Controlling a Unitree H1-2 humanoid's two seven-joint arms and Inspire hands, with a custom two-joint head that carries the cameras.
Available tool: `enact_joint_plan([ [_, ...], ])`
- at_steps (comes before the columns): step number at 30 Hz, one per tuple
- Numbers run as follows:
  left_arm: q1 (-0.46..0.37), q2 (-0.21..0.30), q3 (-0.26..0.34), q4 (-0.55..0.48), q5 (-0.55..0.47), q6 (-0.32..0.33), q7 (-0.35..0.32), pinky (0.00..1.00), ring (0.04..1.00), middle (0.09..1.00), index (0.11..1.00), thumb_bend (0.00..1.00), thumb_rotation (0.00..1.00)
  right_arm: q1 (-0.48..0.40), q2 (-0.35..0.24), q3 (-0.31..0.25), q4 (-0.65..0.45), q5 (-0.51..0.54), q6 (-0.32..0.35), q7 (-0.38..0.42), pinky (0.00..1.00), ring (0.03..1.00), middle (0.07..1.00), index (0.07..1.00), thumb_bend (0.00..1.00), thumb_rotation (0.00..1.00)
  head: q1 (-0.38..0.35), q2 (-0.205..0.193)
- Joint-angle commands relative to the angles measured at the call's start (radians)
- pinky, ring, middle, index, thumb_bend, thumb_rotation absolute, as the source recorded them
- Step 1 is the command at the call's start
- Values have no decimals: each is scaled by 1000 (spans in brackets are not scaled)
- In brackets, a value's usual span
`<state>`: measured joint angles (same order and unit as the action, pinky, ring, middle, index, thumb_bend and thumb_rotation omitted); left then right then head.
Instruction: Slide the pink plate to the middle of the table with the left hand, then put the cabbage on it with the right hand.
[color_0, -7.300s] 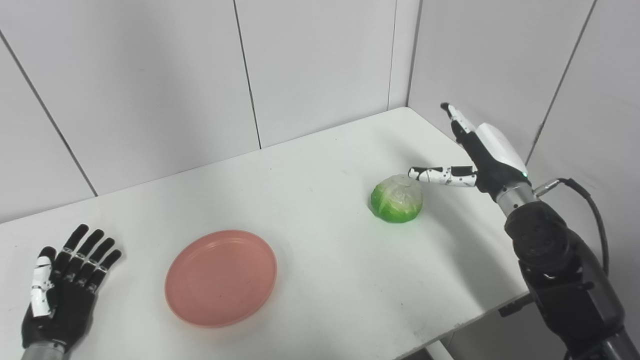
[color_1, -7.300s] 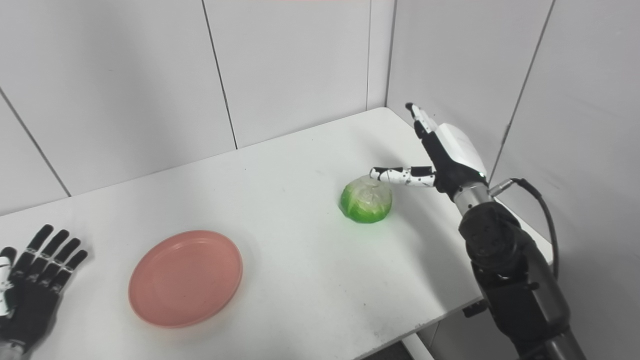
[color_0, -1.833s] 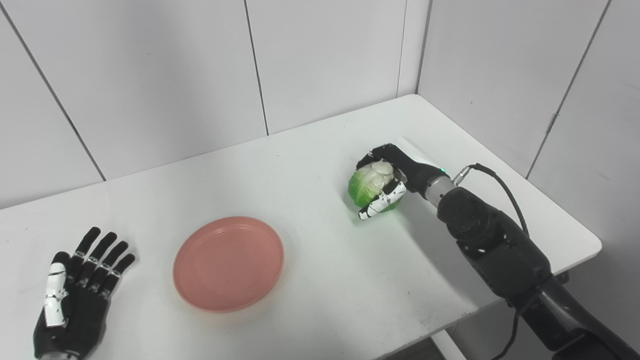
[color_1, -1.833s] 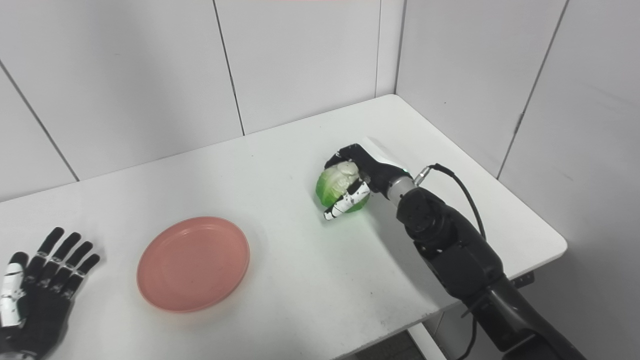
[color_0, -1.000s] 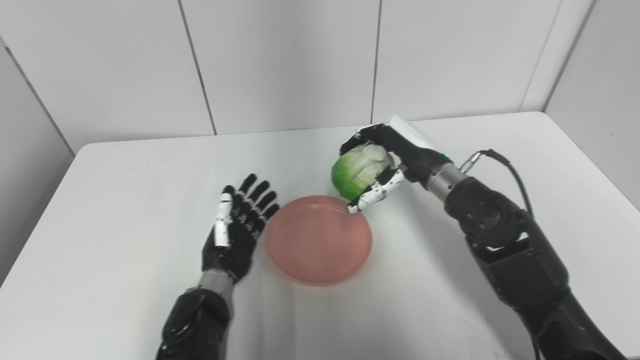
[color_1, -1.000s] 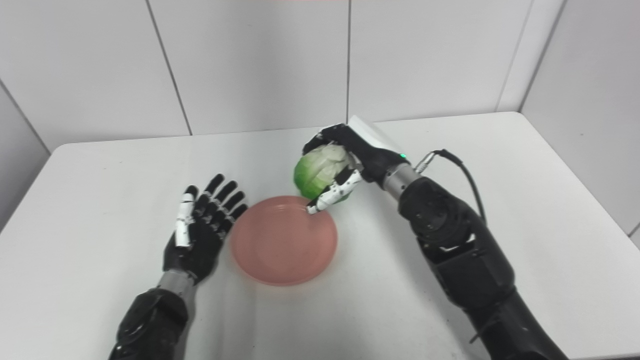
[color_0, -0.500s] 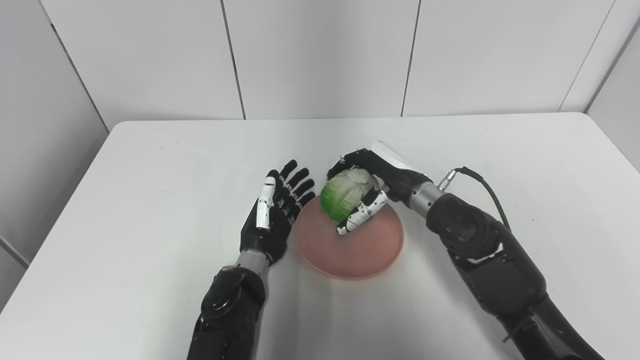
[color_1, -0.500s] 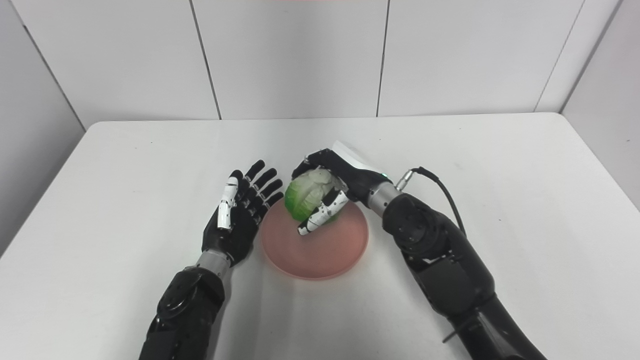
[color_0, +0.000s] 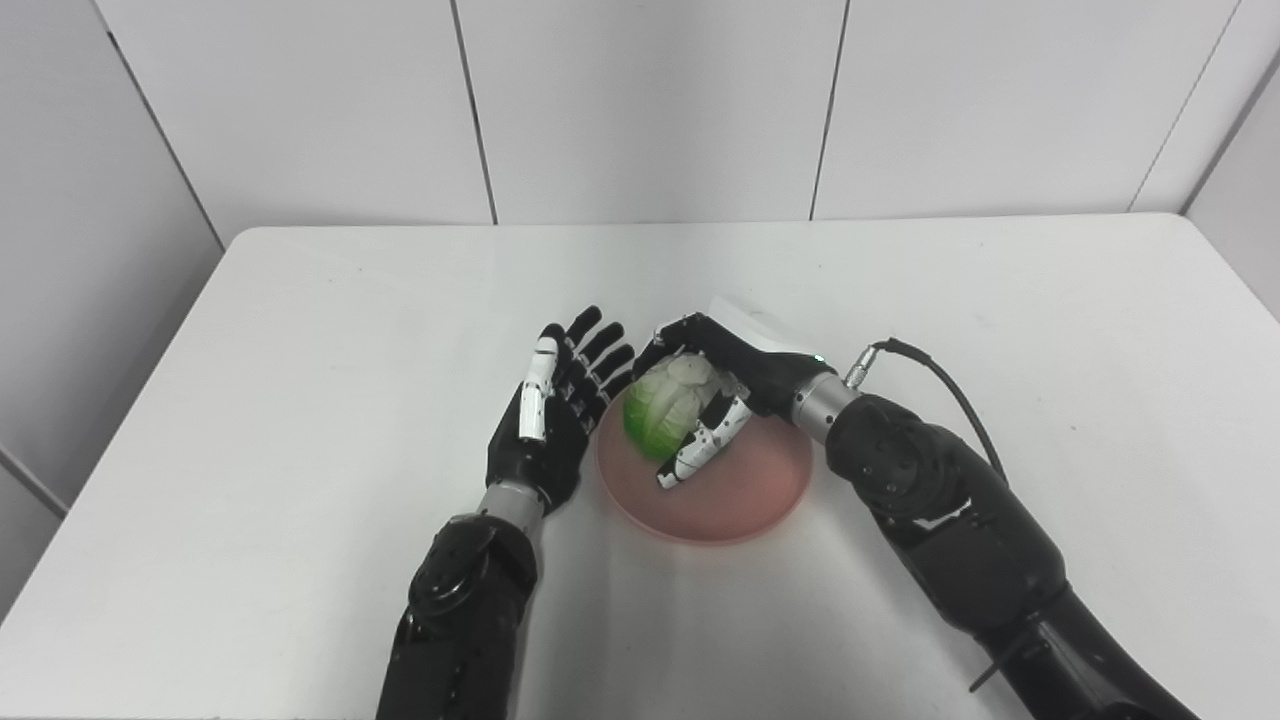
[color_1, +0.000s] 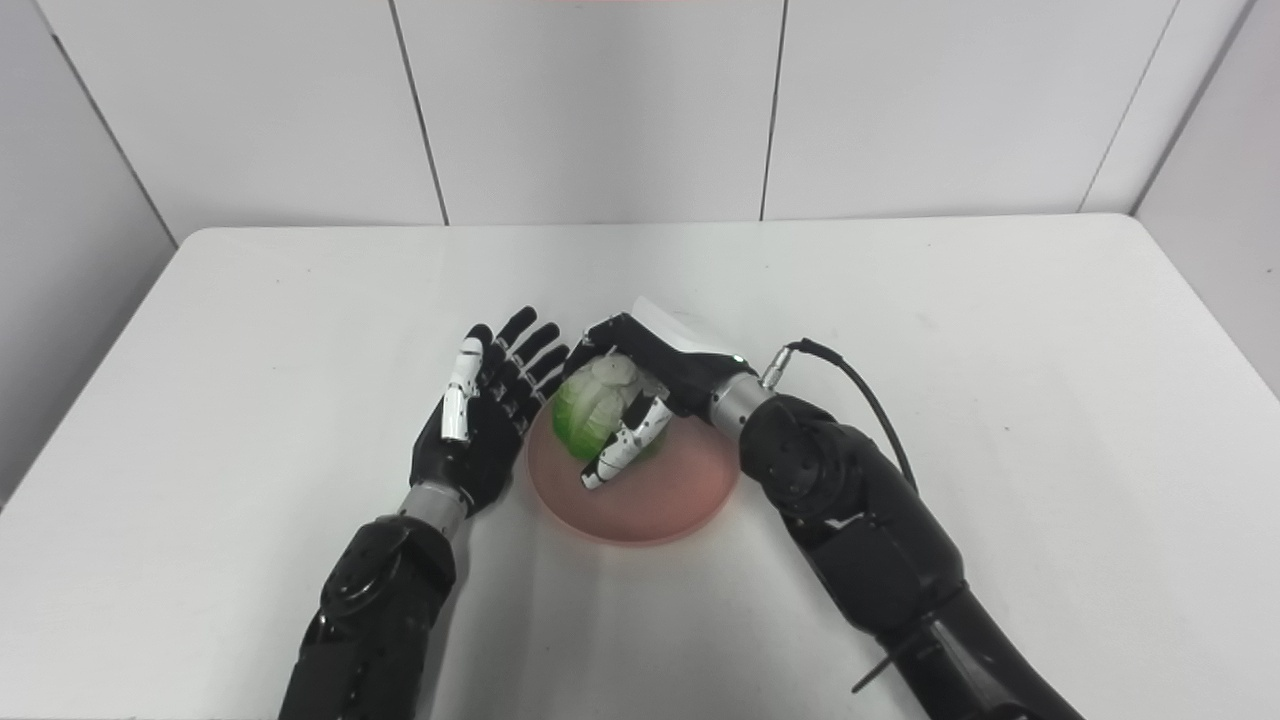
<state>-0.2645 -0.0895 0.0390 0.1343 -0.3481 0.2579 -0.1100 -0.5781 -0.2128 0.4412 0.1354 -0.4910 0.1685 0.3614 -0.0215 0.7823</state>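
While my left hand (color_0: 548, 425) rests flat and spread beside the pink plate (color_0: 745, 488), my right hand (color_0: 735, 375) grips the cabbage (color_0: 660, 415) over it.

Cabbage (color_0: 665, 412) over plate (color_0: 745, 490), mid-table (color_0: 300, 330).

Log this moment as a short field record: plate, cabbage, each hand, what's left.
plate: pink plate near the middle of the white table
cabbage: cabbage over the plate's left part, contact unclear
right hand: right hand shut on the cabbage
left hand: left hand open, fingers spread, against the plate's left rim
left to do: release the cabbage
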Motion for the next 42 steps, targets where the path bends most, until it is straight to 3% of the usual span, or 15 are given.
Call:
enact_joint_plan([
  [1,13,3,3,16,3,56,10,874,890,897,899,361,1000,-27,0,2,-21,6,-59,2,335,380,435,518,526,0,1,1],
  [11,12,6,7,13,-1,60,10,866,886,897,900,363,1000,-16,-10,32,11,-31,-111,-3,347,388,434,519,525,0,-11,11],
  [17,13,8,10,6,-4,68,8,869,887,898,903,359,1000,-13,-16,36,9,-42,-96,14,355,397,439,521,525,0,-14,11],
  [22,12,13,9,9,-3,66,1,874,890,899,906,368,1000,-11,-31,54,-24,-82,-38,55,430,502,472,514,528,0,-19,10],
  [23,11,14,8,12,-1,64,0,873,889,898,905,372,1000,-11,-36,60,-33,-94,-33,64,473,550,572,543,582,86,-19,10],
  [24,11,15,8,13,1,63,0,871,889,897,904,374,1000,-11,-42,65,-42,-105,-30,72,498,578,619,619,693,120,-19,10],
  [26,11,14,9,11,2,64,3,873,888,898,903,375,1000,-10,-53,71,-61,-119,-27,88,561,659,704,727,798,220,-21,10],
  [33,8,11,16,20,-6,61,2,877,886,896,902,379,1000,-1,-77,77,-121,-173,34,162,663,828,892,931,921,600,-27,6],
  [37,5,12,17,29,-7,57,-3,881,886,894,902,385,1000,2,-84,67,-126,-160,37,187,703,861,930,980,976,699,-27,0],
  [42,7,9,21,22,-11,65,-2,888,894,905,914,386,1000,11,-84,44,-130,-128,20,188,770,903,966,1000,1000,752,-30,-3],
])
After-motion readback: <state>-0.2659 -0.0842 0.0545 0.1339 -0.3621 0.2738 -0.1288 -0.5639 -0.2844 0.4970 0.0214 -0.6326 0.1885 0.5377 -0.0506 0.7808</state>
